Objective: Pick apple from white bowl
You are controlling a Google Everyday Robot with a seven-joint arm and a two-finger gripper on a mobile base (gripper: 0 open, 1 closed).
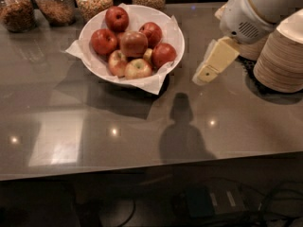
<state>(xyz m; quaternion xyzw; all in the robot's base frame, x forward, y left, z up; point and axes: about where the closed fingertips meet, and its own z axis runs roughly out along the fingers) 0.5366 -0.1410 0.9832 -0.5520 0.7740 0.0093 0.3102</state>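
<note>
The apple [133, 43], large and dull brownish-red, lies on top in the middle of the white bowl [173, 32], among several smaller bright red apples and a yellow-green and red one [138, 68]. The bowl is lined with crinkled white paper that sticks out past its rim, and it stands on the grey counter at the back left. My gripper [207, 71], pale cream, hangs from the white arm [248, 13] to the right of the bowl. It is above the counter, apart from the bowl, and empty.
Several glass jars of grains [57, 3] stand along the back edge behind the bowl. A stack of tan paper bowls [283, 56] stands at the right, behind the arm. The counter's front edge [142, 171] runs across the lower view, with cables on the floor below.
</note>
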